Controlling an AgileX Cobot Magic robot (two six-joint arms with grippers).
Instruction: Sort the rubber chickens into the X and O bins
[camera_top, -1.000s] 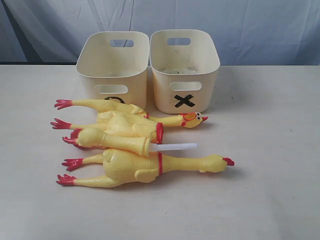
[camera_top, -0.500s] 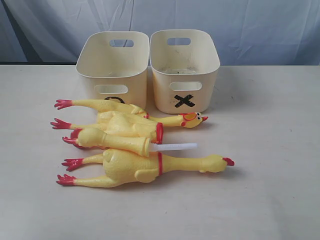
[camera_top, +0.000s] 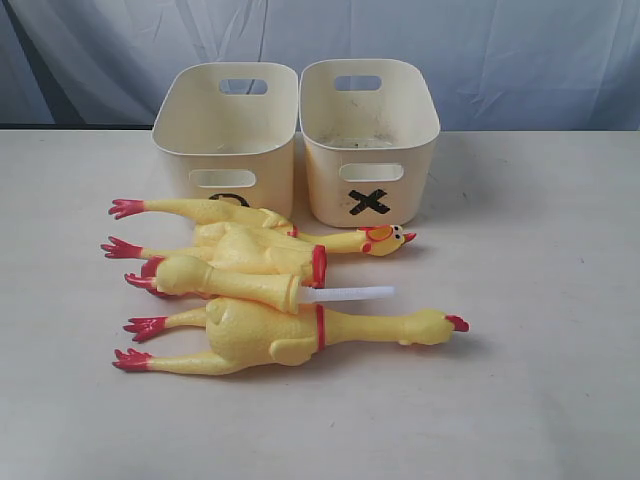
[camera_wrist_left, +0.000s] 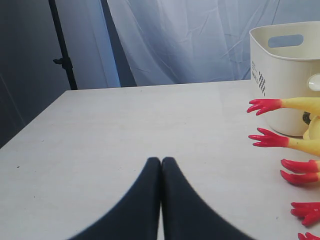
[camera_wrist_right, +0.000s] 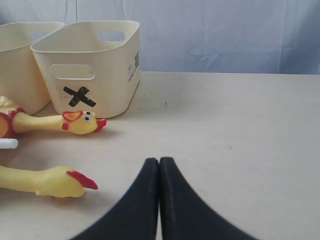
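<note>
Rubber chickens lie in a heap on the table in front of the bins, red feet to the left. The rear chicken (camera_top: 262, 243) points its head at the X bin (camera_top: 368, 140). A middle one (camera_top: 225, 280) ends in a white tube (camera_top: 350, 293). The front chicken (camera_top: 290, 335) lies nearest the camera. The O bin (camera_top: 225, 125) stands left of the X bin, its mark half hidden by a chicken. Neither arm shows in the exterior view. My left gripper (camera_wrist_left: 161, 160) is shut and empty, left of the red feet (camera_wrist_left: 265, 106). My right gripper (camera_wrist_right: 159, 160) is shut and empty, right of the heads (camera_wrist_right: 80, 122).
Both bins look empty from here and touch side by side near the table's (camera_top: 540, 300) far edge. A blue-grey curtain (camera_top: 500, 50) hangs behind. A dark stand pole (camera_wrist_left: 62, 50) rises beyond the table's left side.
</note>
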